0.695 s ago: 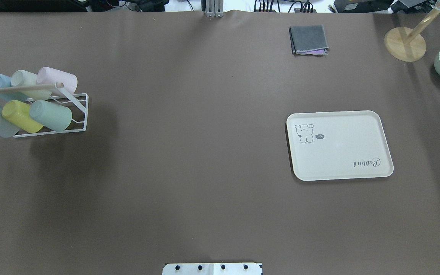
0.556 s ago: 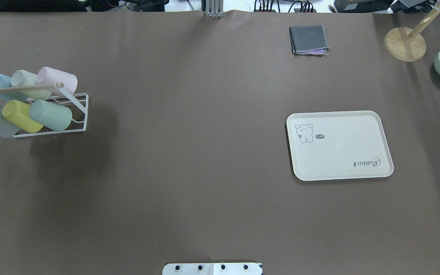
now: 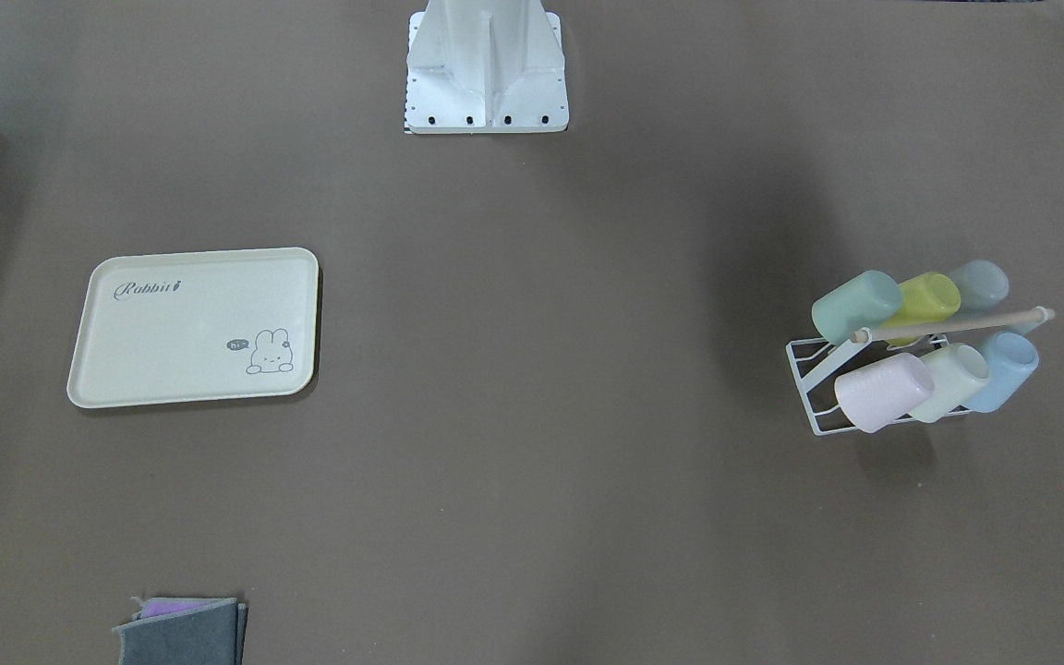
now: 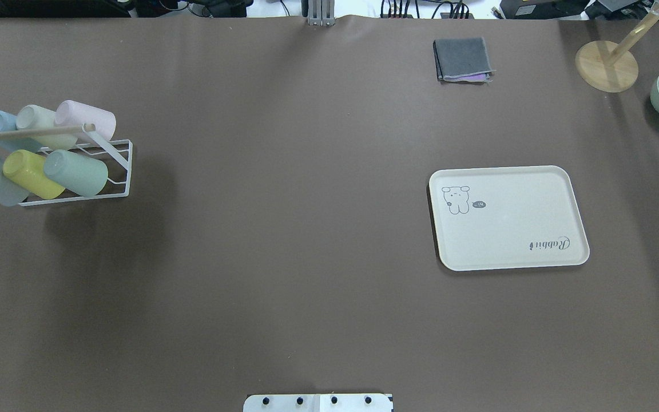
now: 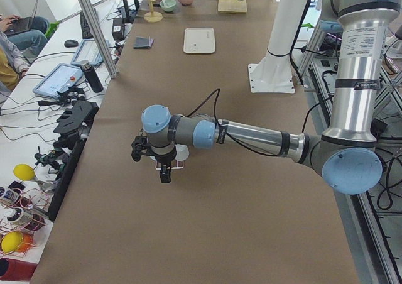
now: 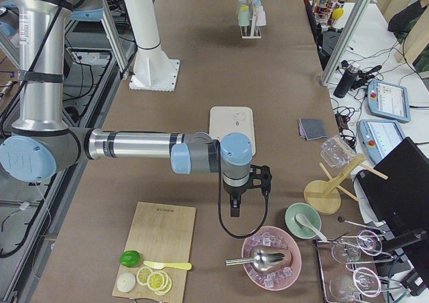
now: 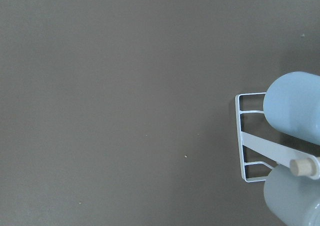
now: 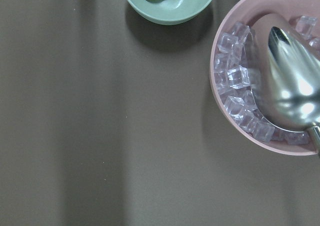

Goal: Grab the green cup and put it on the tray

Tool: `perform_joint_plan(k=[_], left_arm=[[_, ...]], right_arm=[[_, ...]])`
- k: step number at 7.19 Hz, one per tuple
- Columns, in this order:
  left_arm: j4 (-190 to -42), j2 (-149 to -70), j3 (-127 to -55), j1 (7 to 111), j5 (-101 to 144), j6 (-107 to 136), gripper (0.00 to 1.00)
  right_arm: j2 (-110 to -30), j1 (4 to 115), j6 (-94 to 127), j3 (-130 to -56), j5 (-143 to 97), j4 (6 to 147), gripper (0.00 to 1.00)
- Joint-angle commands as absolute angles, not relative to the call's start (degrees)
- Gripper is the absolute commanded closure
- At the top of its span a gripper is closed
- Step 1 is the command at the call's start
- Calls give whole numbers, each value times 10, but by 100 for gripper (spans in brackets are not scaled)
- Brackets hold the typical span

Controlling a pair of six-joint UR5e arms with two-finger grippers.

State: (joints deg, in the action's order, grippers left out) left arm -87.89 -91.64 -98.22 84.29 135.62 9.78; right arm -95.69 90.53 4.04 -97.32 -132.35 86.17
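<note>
Two pairs, left fingers by the cup rack, right fingers near ice bowl, opening indiscernible.

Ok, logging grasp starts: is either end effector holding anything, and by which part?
Not the green cup: it lies on the rack. The left end effector and right end effector show only in side views, both holding nothing; whether they are open or closed I cannot tell.

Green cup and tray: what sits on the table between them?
Nothing. In the overhead view, only bare brown table runs from the green cup, on its white rack, to the tray.
</note>
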Motion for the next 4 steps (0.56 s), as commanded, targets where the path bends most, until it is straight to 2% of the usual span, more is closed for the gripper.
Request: perform_joint_plan(k=[1,4], left_arm=[[-889,-907,-995,842,1361,98,2],[-889,-907,-992,841,1354,94,2]], right_arm=[[-956,905,40,-975,-1325,861,0],[-947,905,40,-975,-1324,862,0]])
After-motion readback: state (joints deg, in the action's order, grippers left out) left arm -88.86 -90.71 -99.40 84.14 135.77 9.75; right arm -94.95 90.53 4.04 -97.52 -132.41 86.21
